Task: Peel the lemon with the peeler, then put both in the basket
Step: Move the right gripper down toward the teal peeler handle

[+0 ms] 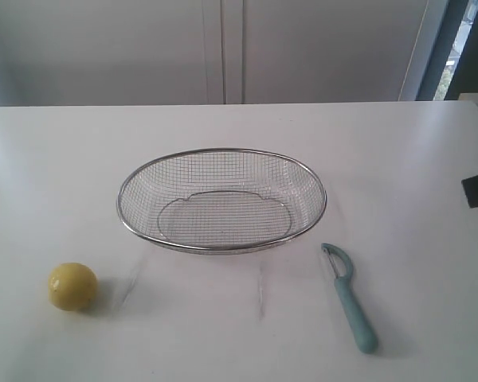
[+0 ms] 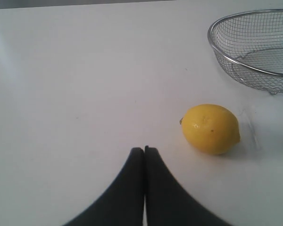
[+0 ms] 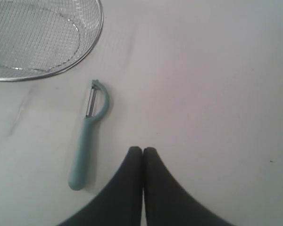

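Yellow and unmarked, the lemon point(image 1: 72, 286) sits on the white desk point(image 1: 398, 159) toward the front left of the exterior view, its skin whole as far as can be seen. The basket point(image 1: 223, 248) stands in the middle of the desk with nothing in it. The peeler point(image 1: 350, 298) lies flat on the desk near the basket's front right, head toward the basket and handle pointing away from it. It is well apart from the lemon, on the opposite side of the desk.

The left tool point(image 2: 144, 149) hangs above bare desk near the lemon, its two fingers pressed together and holding nothing. The right tool point(image 3: 142, 149) is likewise closed tight and empty, above the desk beside the peeler's handle and not touching it.

By this look the task has not begun: nothing is gripped, no peel is off, and nothing is in the basket. All of it is left to do: taking up the lemon and the peeler, peeling, then setting both in the basket.
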Controlling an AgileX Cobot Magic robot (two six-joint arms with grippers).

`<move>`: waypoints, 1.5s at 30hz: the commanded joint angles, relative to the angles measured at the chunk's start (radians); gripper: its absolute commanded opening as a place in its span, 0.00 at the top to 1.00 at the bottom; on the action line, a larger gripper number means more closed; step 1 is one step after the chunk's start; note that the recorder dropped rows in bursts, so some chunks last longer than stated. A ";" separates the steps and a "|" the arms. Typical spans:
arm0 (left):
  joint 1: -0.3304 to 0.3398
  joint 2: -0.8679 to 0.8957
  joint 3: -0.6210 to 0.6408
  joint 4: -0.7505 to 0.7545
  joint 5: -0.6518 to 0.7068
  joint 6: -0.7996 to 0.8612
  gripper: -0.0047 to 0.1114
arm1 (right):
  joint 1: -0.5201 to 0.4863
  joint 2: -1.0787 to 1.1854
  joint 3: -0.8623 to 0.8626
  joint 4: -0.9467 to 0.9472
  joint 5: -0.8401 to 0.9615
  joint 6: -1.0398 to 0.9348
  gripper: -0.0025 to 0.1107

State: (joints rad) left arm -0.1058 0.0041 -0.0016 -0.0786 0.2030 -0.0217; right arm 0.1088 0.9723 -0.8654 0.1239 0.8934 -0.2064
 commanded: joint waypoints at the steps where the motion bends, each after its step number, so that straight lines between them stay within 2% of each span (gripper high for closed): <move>1: -0.007 -0.004 0.002 -0.002 -0.001 0.001 0.96 | 0.083 0.069 -0.042 -0.063 0.044 0.007 0.98; 10: -0.007 -0.004 0.002 -0.002 -0.001 0.001 0.96 | 0.249 0.212 -0.128 -0.213 0.153 0.117 0.98; 18: -0.007 -0.004 0.002 -0.002 -0.001 0.001 0.96 | 0.354 0.318 -0.186 -0.314 0.223 0.143 0.98; 27: -0.007 -0.004 0.002 -0.002 -0.001 0.001 0.96 | 0.465 0.396 -0.186 -0.316 0.218 0.190 0.98; 37: -0.007 -0.004 0.002 -0.002 -0.001 0.001 0.96 | 0.484 0.415 -0.180 -0.305 0.091 0.407 0.98; 43: -0.007 -0.004 0.002 -0.002 -0.001 0.001 0.96 | 0.484 0.415 -0.145 -0.293 0.060 0.429 0.98; 45: -0.007 -0.004 0.002 -0.002 -0.001 0.001 0.96 | 0.484 0.415 -0.123 -0.293 0.058 0.510 0.98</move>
State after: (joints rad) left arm -0.1058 0.0041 -0.0016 -0.0786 0.2030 -0.0217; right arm 0.5891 1.3870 -1.0100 -0.1705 0.9595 0.2404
